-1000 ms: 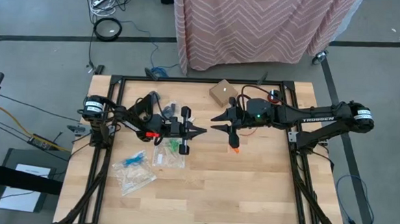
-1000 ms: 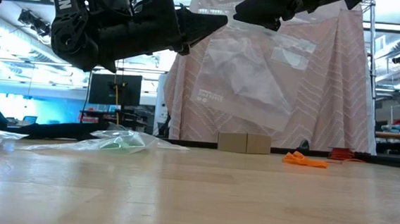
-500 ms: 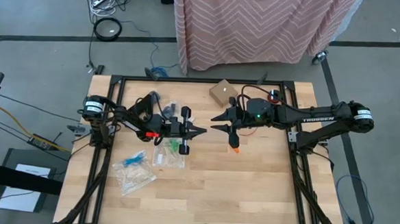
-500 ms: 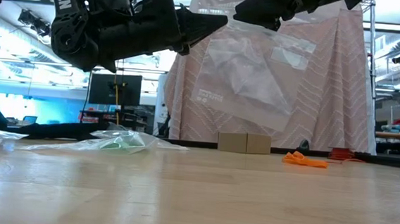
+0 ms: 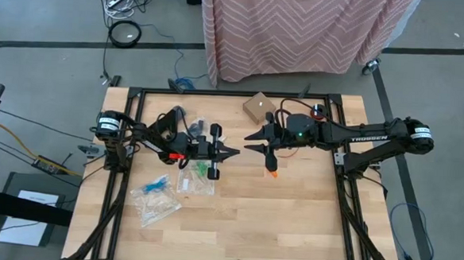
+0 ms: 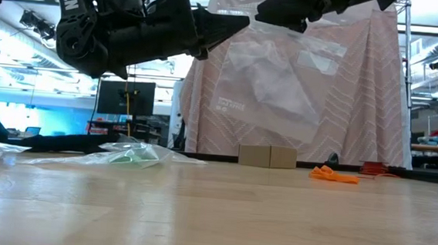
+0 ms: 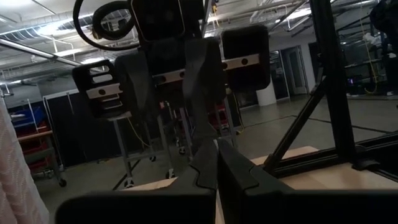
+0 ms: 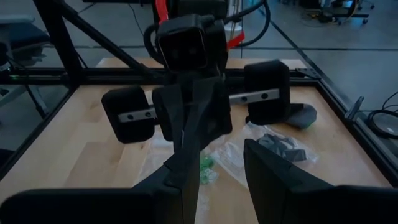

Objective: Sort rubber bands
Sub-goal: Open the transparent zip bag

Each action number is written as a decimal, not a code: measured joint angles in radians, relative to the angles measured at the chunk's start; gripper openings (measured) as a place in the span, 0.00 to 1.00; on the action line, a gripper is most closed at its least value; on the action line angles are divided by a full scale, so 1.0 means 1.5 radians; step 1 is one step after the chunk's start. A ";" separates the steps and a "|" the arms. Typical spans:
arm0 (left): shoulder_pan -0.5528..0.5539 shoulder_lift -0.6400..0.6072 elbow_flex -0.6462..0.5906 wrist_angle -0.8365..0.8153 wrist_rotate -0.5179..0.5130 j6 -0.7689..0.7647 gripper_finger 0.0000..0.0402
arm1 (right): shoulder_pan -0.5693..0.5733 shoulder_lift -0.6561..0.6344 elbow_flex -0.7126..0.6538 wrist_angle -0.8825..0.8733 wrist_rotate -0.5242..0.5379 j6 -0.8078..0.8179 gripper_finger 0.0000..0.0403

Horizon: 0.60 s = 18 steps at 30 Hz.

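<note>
Well, both arms hung above the middle of the table, their tips pointing at each other. The left gripper (image 5: 229, 153), just left of centre in the high view, had its fingers pressed together, and in the low view the top edge of a clear zip bag (image 6: 272, 84) ran up to those tips and to the right gripper (image 5: 251, 142), the bag drooping between them in the upper middle of that picture. The right claw stood partly parted; I could not tell how much of the bag it had.

A small heap of orange rubber bands (image 5: 274, 174) lay on the wood just below the right claw (at lower right of the low view too). Green bands (image 5: 204, 170) sat in a bag below the left claw, and blue ones (image 5: 156, 185) in another bag at lower left. A small cardboard box (image 5: 259, 106) stood near the table's top edge.
</note>
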 joint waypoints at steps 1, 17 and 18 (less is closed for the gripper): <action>0.000 0.000 0.000 0.000 0.000 0.000 0.01 | 0.000 0.000 0.000 0.004 0.000 0.001 0.28; 0.000 0.000 0.000 -0.010 0.001 0.000 0.01 | 0.020 0.000 0.000 -0.056 0.001 0.054 0.28; 0.000 0.000 0.000 -0.009 0.001 -0.001 0.01 | 0.022 0.000 0.000 -0.067 0.009 0.056 0.28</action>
